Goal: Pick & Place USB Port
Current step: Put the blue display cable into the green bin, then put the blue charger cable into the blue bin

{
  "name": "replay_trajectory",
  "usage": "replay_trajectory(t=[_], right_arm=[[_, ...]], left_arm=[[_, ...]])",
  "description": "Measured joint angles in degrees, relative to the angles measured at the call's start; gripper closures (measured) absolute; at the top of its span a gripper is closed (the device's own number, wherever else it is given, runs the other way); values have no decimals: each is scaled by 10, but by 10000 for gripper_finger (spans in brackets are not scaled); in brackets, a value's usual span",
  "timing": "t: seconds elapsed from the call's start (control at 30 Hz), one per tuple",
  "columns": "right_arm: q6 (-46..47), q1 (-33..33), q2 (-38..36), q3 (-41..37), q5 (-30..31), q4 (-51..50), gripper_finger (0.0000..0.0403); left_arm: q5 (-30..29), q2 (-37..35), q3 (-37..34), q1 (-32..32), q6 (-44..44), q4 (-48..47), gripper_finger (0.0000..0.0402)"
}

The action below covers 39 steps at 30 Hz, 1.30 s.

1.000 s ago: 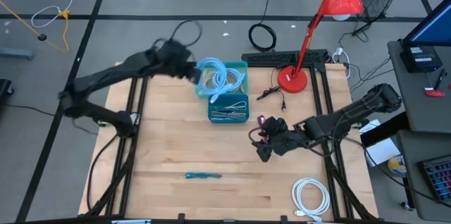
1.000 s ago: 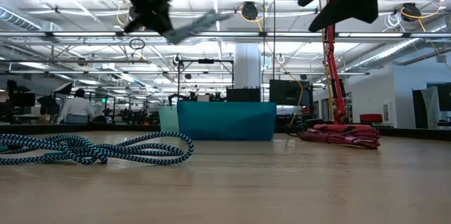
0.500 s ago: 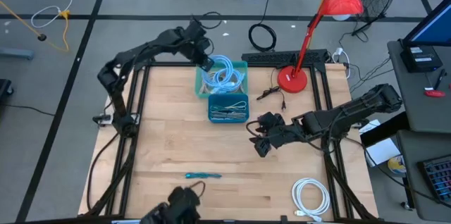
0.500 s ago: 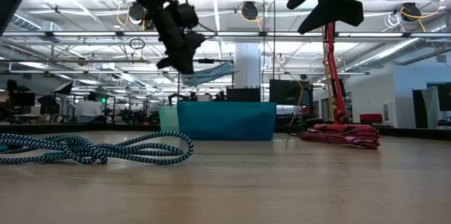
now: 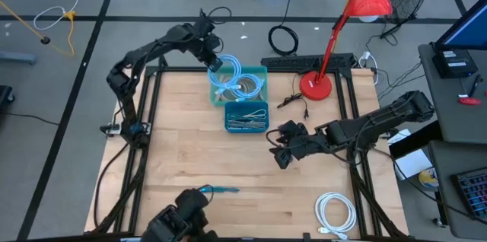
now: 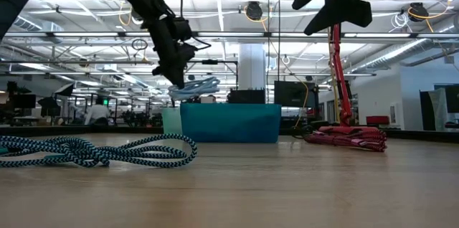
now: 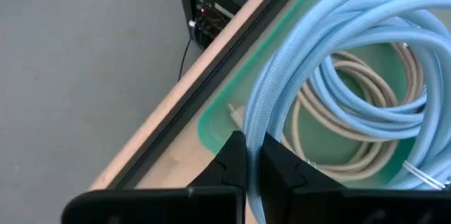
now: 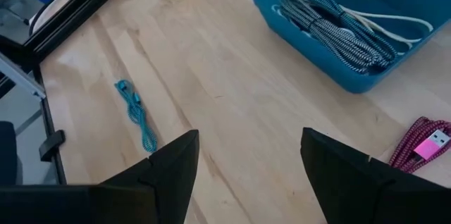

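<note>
USB cables are partly sorted: the left gripper [image 5: 214, 62], clamped on a light blue cable [image 5: 240, 81], holds it over the green bin [image 5: 261, 69] with beige cable inside, beside the blue bin [image 5: 246, 127] of braided cables. By my judgement the teal cable [image 5: 220, 189], white cable [image 5: 335, 213] and pink cable [image 8: 424, 141] remain on the wooden table [image 5: 183, 151]. The right gripper [image 5: 280, 153] hovers partly open above the table, near a red lamp [image 5: 315, 84], a workshop hall behind.

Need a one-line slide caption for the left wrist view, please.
Left tool shut on light blue cable, holding it over the green bin of coiled cables.
</note>
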Motion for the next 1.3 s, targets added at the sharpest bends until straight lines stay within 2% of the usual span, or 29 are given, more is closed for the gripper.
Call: replay_trajectory(t=[0.27,0.77,0.9,1.17,1.3], right_arm=[[-10,-19,0,0,0,0,165],[-18,-19,0,0,0,-5,165],[-20,-19,0,0,0,-6,165],[-22,-19,0,0,0,-4,165],[-19,-19,0,0,0,-3,165]], left_arm=[[-31,32,0,-28,27,4,390],[-34,94,0,-46,23,4,390],[-67,94,0,-46,14,3,388],[-92,94,-1,-52,12,-4,288],[-105,94,-1,-63,13,-3,253]])
